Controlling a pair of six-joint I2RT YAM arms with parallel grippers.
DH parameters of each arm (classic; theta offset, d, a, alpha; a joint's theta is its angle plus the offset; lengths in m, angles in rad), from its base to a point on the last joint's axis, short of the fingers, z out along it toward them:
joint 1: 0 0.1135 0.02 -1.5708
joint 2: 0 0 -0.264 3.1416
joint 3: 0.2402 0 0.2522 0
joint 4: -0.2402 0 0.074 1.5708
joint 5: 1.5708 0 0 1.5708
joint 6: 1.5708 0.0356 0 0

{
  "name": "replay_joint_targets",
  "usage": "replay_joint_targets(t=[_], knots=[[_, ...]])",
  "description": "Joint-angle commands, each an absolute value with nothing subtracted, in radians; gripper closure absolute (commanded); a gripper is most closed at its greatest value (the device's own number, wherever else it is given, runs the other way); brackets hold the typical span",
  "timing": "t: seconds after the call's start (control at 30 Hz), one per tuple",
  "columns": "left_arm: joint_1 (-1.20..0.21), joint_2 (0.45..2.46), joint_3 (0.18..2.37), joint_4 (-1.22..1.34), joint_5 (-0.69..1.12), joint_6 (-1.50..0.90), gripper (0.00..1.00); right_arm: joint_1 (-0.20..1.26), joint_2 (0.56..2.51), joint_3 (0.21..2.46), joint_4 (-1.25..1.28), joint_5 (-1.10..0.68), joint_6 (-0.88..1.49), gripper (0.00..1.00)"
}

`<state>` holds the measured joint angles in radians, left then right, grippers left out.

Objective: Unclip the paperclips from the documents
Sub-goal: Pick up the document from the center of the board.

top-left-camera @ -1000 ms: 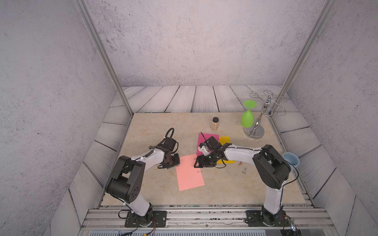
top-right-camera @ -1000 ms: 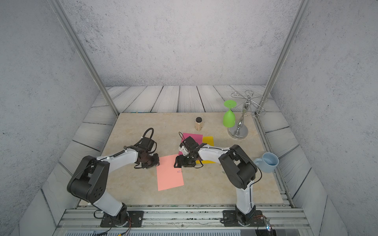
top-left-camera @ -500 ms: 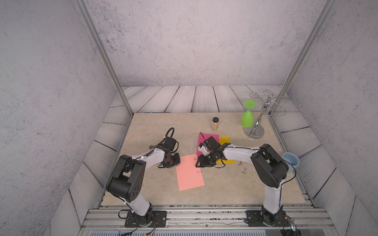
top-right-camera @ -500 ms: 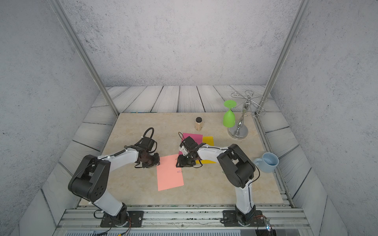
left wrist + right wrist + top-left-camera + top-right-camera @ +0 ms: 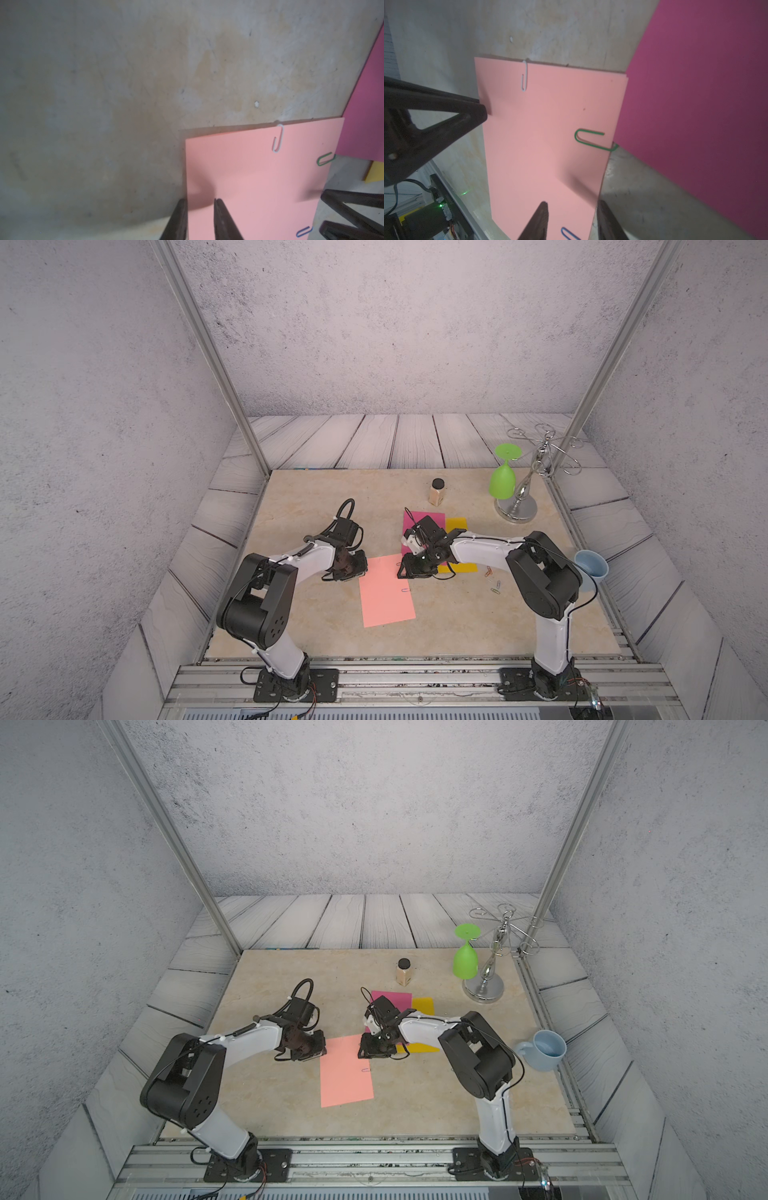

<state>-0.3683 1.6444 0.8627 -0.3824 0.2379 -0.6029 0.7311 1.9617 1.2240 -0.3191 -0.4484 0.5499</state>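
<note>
Left claw (image 5: 198, 200), slightly spread, straddles 10 o'clock edge of pink sheet (image 5: 384, 593), probably pinning it to tabletop (image 5: 457, 614). Right claw (image 5: 572, 203) spread around blue paperclip (image 5: 569, 232) on sheet's 3 o'clock edge, not yet pinching.

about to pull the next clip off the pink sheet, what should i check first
1. Right gripper lined up on the blue clip: ok, the clip lies between its open jaws at the edge of the pink sheet.
2. Blue clip gripped: not ok, the jaws are apart and not closed on it.
3. Left gripper steadying the sheet: cannot tell. Its open jaws straddle the opposite edge, but whether they press down does not show.
4. White clip and green clip out of the way: ok, both sit farther along the sheet.
5. Green clip clear of the magenta sheet: cannot tell, its end lies right at that sheet's edge.
</note>
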Motion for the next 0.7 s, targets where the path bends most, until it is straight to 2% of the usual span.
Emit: replay_joint_targets(t=[0.0, 0.67], knots=[[-0.364, 1.687, 0.856, -0.421, 0.236, -0.612, 0.72, 0.737, 2.013, 1.229, -0.370, -0.416, 0.546, 0.59], [-0.363, 1.702, 0.851, -0.411, 0.259, -0.626, 0.72, 0.744, 2.032, 1.227, -0.362, -0.435, 0.559, 0.59]])
